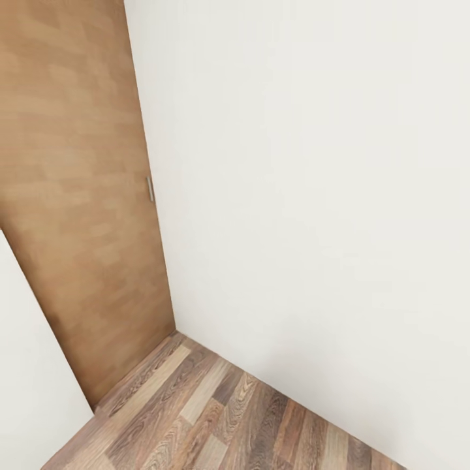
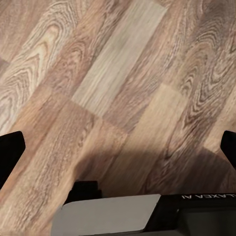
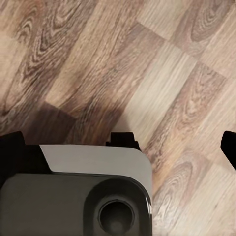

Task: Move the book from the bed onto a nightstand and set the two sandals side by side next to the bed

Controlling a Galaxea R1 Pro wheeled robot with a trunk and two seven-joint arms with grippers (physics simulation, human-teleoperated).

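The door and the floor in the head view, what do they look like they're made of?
The door: seemingly light brown wood or veneer, matte, with faint blotchy grain and a small metal handle. The floor: wood planks or laminate, mixed brown tones, bold grain swirls, slight sheen.

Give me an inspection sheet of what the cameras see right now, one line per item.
Surface: brown wood-plank floor, bare where seen.
Job's things: nothing seen; the cameras face a room corner.
Clutter: nothing seen.
Grippers: left gripper open, dark fingertips wide apart above the floor, holding nothing; right gripper open, also over bare planks.
Cables: nothing seen.
Surroundings: white wall ahead, light brown wooden door to its left with a small metal handle at its edge; the robot's grey body shows below the right wrist.
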